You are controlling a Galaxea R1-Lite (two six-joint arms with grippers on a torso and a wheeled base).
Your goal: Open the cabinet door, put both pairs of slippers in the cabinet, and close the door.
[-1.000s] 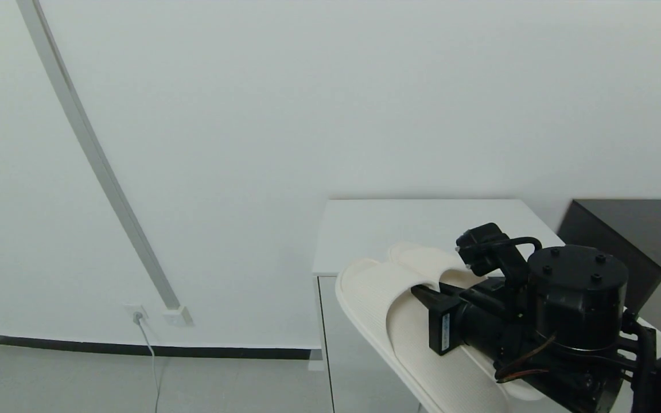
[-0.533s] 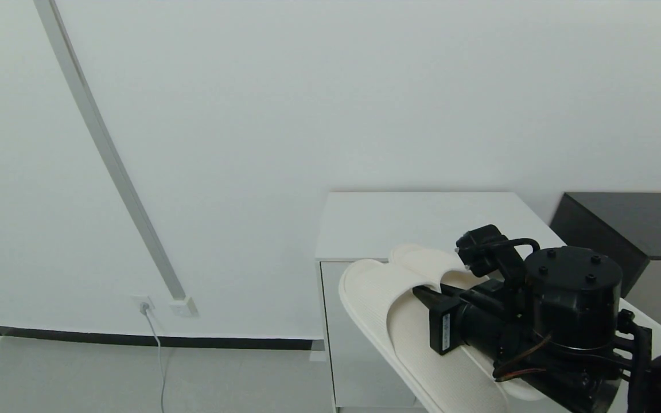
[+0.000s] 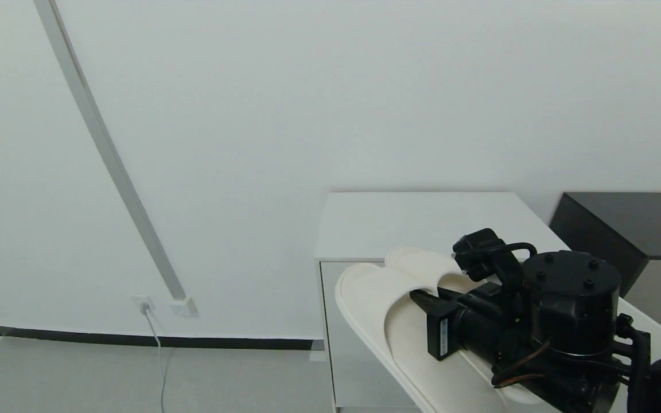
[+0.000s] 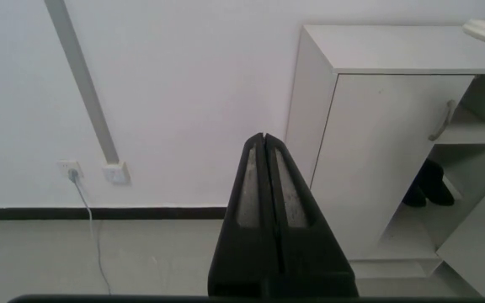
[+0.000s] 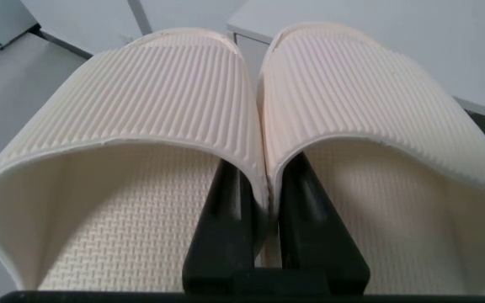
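Note:
My right gripper [image 3: 424, 296] is shut on a pair of cream ribbed slippers [image 3: 373, 298], held in the air just in front of the white cabinet [image 3: 422, 221]. In the right wrist view its fingers [image 5: 226, 210] pinch the touching inner walls of the two slippers [image 5: 175, 109]. My left gripper [image 4: 264, 160] is shut with nothing in it, lower down and to the cabinet's left, facing the wall. The left wrist view shows the cabinet [image 4: 377, 143] with one door closed, its handle [image 4: 442, 120] beside an open compartment. A dark pair [image 4: 428, 187] stands on the bottom shelf there.
A black cabinet [image 3: 629, 221] stands to the right of the white one. On the wall to the left run a slanted cable duct [image 3: 107, 149] and a socket with a cord [image 3: 146, 307]. Grey floor [image 3: 135, 378] lies open left of the cabinet.
The head camera shifted a little between the first earlier frame and the second. My right gripper and the slippers have sunk slightly and edged left.

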